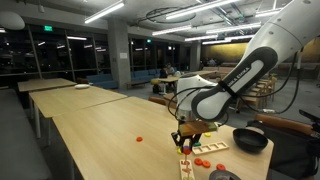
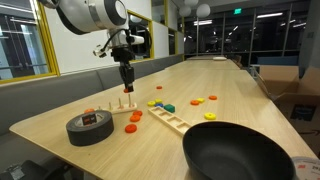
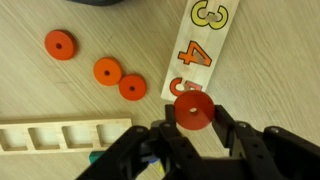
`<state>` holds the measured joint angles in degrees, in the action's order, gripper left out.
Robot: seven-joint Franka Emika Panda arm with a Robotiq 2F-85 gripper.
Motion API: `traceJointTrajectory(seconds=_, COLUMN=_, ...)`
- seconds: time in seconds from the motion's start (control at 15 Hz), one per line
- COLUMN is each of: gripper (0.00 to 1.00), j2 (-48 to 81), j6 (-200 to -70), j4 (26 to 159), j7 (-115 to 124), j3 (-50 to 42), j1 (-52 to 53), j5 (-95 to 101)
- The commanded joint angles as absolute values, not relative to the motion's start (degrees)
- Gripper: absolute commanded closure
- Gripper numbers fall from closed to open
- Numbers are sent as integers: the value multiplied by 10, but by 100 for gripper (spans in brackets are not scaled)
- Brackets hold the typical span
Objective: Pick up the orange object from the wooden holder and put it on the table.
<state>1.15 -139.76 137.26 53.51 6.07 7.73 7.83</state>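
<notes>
Three loose orange discs [image 3: 107, 71] beside number board [image 3: 200, 45]; fingers [image 3: 228, 135] clamped on orange object [image 3: 192, 112] above table [image 3: 30, 95].

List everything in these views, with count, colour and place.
orange object: one, orange-red disc with a hole, apparently gripped between the fingers.
loose orange discs: three, on the table beside the wooden holder in the wrist view; others lie further off in an exterior view.
wooden holder: one, pale board with coloured numerals, below the gripper.
wooden tray: one, light wood with compartments, next to the holder.
yellow pieces: at least two, small, mid-table.
blue piece: one, small, near the tray.
tape roll: one, black, near the table's edge.
black bowl: one, in the foreground.
tables: several, light wood.
arm: one, white.
gripper: one, black, above the holder.
</notes>
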Motion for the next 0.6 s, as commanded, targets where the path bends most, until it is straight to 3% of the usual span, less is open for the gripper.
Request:
traceJointTrajectory(seconds=0.0, gripper=83, j2=35, j6=-1368, j4=1357, j7=508, j3=63, j1=77, j5=77)
traceJointTrajectory(seconds=0.53, gripper=83, j2=44, j6=-1340, j4=1313, j7=473, j3=70, j1=93, j5=89)
